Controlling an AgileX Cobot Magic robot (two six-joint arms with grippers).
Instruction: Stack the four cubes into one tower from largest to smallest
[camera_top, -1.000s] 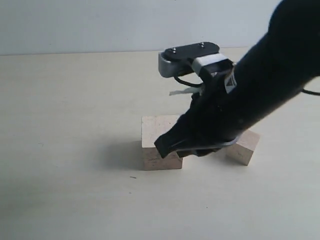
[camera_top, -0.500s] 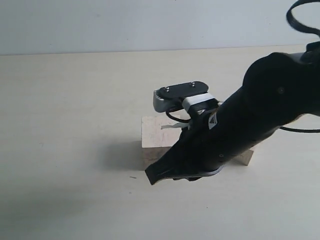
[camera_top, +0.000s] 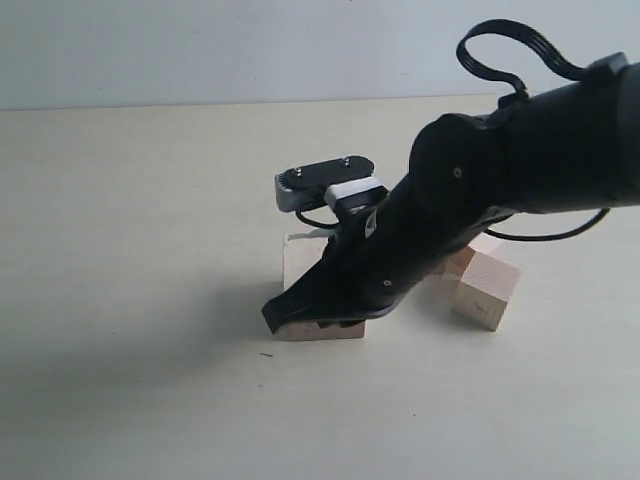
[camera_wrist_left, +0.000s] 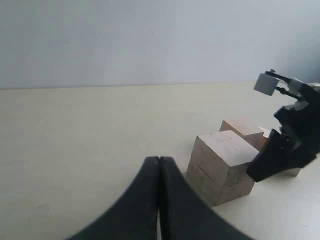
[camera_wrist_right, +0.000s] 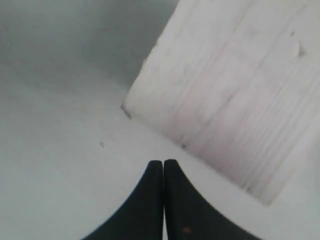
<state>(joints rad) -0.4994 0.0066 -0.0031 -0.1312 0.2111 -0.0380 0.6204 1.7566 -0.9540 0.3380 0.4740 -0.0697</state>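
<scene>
The largest cube (camera_top: 303, 262) sits mid-table, pale wood, half hidden by my right arm. My right gripper (camera_top: 276, 318) is shut and empty, its tips low by that cube's front left corner. In the right wrist view the shut fingertips (camera_wrist_right: 163, 163) hover over bare table just off the cube's grained face (camera_wrist_right: 235, 85). A smaller cube (camera_top: 487, 290) lies to the right, and the edge of another (camera_top: 459, 264) peeks from behind the arm. My left gripper (camera_wrist_left: 159, 160) is shut and empty, apart from the large cube (camera_wrist_left: 220, 162) and a smaller cube (camera_wrist_left: 242, 127) behind it.
The pale table (camera_top: 130, 220) stretches wide to the left and front of the cubes. My right arm (camera_top: 500, 170) with its cable loop crosses from the right above the cubes. A white wall rises at the back.
The right gripper has closed with nothing in it and swung left and down across the large cube, its tips now at the cube's front left corner. The cubes have not moved.
</scene>
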